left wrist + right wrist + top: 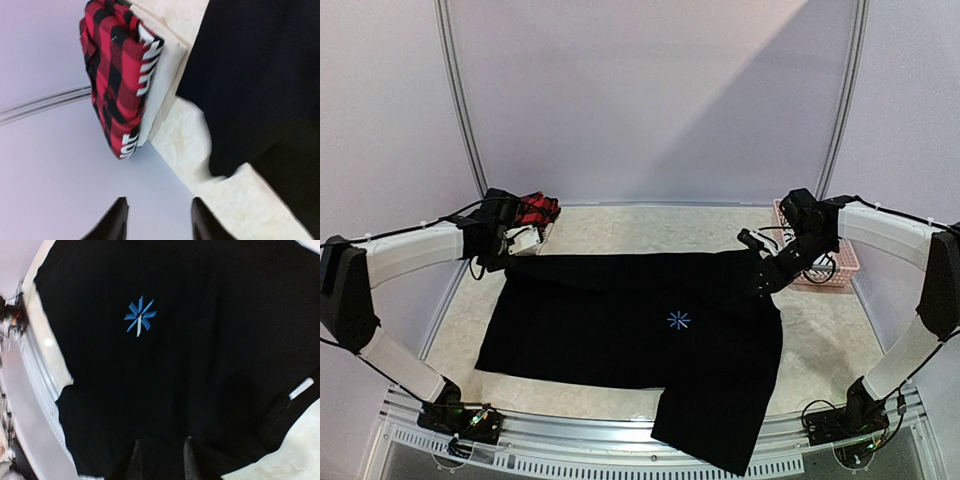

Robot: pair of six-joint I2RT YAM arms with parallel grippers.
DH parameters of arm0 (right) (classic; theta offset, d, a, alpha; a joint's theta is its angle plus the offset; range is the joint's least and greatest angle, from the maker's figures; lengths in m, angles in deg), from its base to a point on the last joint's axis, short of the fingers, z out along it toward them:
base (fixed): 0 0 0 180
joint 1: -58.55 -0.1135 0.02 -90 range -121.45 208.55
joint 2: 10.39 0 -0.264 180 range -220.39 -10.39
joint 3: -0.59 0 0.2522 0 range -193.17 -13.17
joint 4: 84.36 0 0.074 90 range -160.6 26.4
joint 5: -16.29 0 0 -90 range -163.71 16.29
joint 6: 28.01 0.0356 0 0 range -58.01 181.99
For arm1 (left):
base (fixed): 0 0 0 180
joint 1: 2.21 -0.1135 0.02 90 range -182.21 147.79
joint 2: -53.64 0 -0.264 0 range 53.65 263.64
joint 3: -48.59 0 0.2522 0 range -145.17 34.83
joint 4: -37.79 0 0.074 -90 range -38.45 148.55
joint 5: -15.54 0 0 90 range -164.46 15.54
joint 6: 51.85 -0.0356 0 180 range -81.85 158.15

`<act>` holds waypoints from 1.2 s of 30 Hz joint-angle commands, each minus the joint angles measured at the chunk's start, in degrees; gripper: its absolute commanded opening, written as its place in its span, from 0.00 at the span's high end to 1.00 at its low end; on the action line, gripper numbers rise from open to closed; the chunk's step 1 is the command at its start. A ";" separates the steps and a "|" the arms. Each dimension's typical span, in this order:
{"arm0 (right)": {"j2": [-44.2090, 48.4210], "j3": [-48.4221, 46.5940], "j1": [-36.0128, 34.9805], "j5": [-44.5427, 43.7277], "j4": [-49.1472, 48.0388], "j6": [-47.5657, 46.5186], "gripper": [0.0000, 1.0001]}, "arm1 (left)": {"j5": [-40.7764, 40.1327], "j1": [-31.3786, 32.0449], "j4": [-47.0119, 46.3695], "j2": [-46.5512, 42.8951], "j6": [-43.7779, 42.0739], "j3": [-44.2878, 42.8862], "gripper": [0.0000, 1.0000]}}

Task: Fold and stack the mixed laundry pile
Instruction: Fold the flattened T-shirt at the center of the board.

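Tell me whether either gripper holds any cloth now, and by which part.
Nothing is held. The left gripper is open, its gap empty. The right gripper stands open over the black T-shirt, with no fold visibly pinched.

1. Black T-shirt [600, 320]: spread flat across the table [650, 225], blue star print [678, 320] near its middle, one lower corner hanging over the near edge.
2. Red-and-black plaid piece [537, 209]: folded, far left, stacked on the striped piece [150, 55].

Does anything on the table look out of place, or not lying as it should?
Yes: the black T-shirt lies mostly flat on the table, but its near right part hangs over the table's near edge.
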 commanded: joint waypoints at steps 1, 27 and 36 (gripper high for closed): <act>1.38 -2.77 -0.38 2.44 10.10 -9.88 0.64 | -2.97 0.48 2.03 -7.25 -0.67 2.46 0.44; -25.64 -13.96 2.23 -21.30 -11.85 -5.79 0.55 | 23.59 0.82 7.77 15.00 66.25 -8.42 0.40; -28.67 -12.12 2.38 -26.33 -12.90 -5.27 0.55 | 16.46 0.75 12.71 21.61 64.47 -9.46 0.42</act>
